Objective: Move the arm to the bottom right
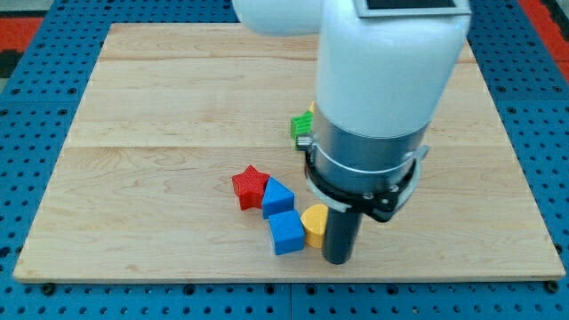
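My tip (338,260) is the lower end of the dark rod, resting on the wooden board (160,133) near its bottom edge, just right of centre. It sits right beside a yellow block (314,223) on that block's right, close or touching. A blue cube (286,233) lies left of the yellow block. A second blue block (276,197) sits above it, and a red star (250,186) is to its upper left. A green block (301,125) shows partly at the arm's left edge, the rest hidden by the arm.
The arm's large white and grey body (382,98) covers the board's middle right. A blue pegboard surface (36,284) surrounds the board on all sides.
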{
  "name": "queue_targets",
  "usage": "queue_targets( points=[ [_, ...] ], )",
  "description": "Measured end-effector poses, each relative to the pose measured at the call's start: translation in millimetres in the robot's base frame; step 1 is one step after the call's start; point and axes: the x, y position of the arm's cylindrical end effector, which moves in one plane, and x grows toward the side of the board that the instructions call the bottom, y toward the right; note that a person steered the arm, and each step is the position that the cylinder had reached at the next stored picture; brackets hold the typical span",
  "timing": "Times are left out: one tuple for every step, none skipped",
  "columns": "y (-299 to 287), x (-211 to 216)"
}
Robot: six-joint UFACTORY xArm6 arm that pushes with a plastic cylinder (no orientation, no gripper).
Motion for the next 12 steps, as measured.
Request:
queue_targets(
  points=[
    [-5.9, 0.0],
    [-5.3, -2.2],
    [-8.3, -2.9],
    [-20.0, -2.9],
    [-29.6, -2.8],
    [-31.5, -2.8],
    [-15.4, 4.7],
    [33.3, 0.4],
    [68.3, -14.9],
    [85.7, -33.0],
    [87.3, -35.4],
    [84.9, -35.4]
  ],
)
